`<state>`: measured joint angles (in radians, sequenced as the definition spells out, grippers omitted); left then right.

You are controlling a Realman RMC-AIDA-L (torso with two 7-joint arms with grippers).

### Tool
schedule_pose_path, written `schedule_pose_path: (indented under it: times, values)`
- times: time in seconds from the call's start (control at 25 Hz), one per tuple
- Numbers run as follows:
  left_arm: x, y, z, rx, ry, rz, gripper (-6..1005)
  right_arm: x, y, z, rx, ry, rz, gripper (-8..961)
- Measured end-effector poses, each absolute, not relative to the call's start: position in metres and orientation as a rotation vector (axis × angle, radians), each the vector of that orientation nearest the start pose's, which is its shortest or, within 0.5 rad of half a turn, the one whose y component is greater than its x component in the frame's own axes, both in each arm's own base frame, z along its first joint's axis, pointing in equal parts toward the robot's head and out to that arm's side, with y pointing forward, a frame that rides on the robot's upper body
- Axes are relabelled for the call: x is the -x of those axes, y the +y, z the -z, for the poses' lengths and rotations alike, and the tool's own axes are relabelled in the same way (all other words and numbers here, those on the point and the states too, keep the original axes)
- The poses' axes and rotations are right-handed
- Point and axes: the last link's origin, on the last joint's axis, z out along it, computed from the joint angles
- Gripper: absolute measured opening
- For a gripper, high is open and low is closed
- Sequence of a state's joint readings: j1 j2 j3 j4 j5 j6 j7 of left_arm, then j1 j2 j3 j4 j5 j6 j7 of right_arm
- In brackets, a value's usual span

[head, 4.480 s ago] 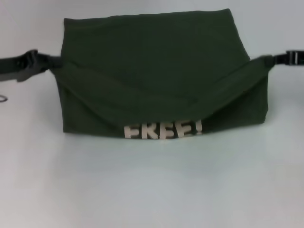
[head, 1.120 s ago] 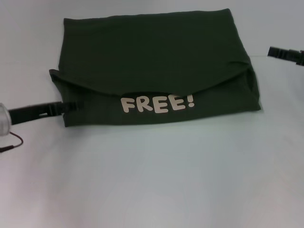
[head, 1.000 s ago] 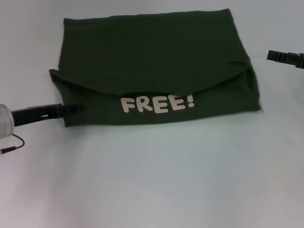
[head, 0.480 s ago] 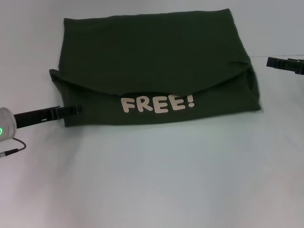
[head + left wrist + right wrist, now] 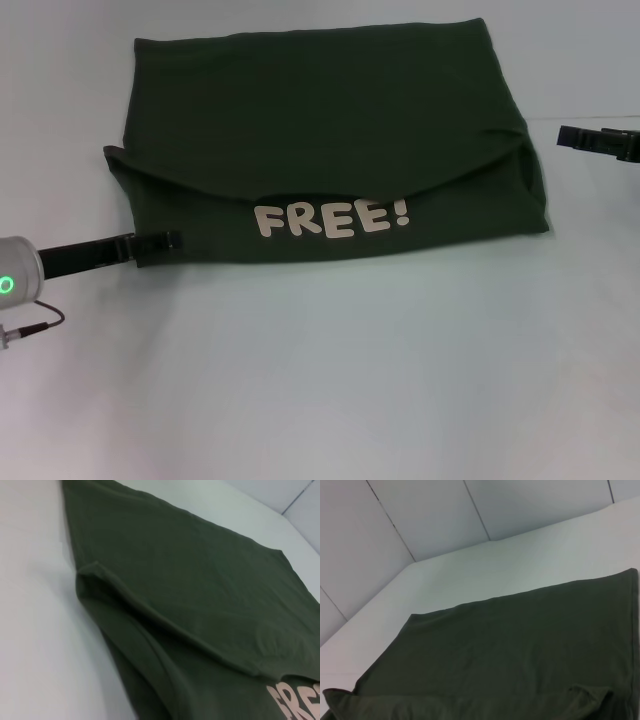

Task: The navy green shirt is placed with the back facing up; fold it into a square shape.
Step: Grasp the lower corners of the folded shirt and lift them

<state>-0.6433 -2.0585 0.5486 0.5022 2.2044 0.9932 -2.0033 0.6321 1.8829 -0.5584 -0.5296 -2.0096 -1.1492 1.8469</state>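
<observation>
The navy green shirt lies folded at the 12 o'clock half of the white bench, already a wide rectangle. Its upper flap curves down over a lower layer that shows the print "FREE!".

My left end effector sits at the shirt's 8 o'clock corner, low, with its tip at the hem. I cannot tell whether it is apart or together. My right end effector hovers just off the shirt's 3 o'clock edge, clear of the fabric; its state I also cannot tell.

Step in hand, as I judge it: the final fold that turns the rectangle into a square. The next move calls for a firm pinch on both layers at the near-left corner, then carrying that side across toward 3 o'clock.

Edges: the left side is loose and bulging, with a small fold sticking out at 9 o'clock. The right side puckers at 3 o'clock. Open bench runs wide toward 6 o'clock.
</observation>
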Motion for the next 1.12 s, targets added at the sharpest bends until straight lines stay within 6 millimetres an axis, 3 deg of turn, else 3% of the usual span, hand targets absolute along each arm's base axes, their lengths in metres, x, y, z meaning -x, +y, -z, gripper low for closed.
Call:
schedule_pose_path:
  times: [0.8, 1.12]
  values:
    - [0.3074, 0.3939, 0.0037, 2.085, -1.473, 0.490, 885, -0.3115, 0.4097, -0.0873, 2.118, 1.200, -0.614, 904]
    - [0.3078, 0.3942, 0.0035, 2.081, -1.471, 0.488, 787, -0.3115, 0.4092, -0.0856, 2.120, 1.205, -0.615, 897]
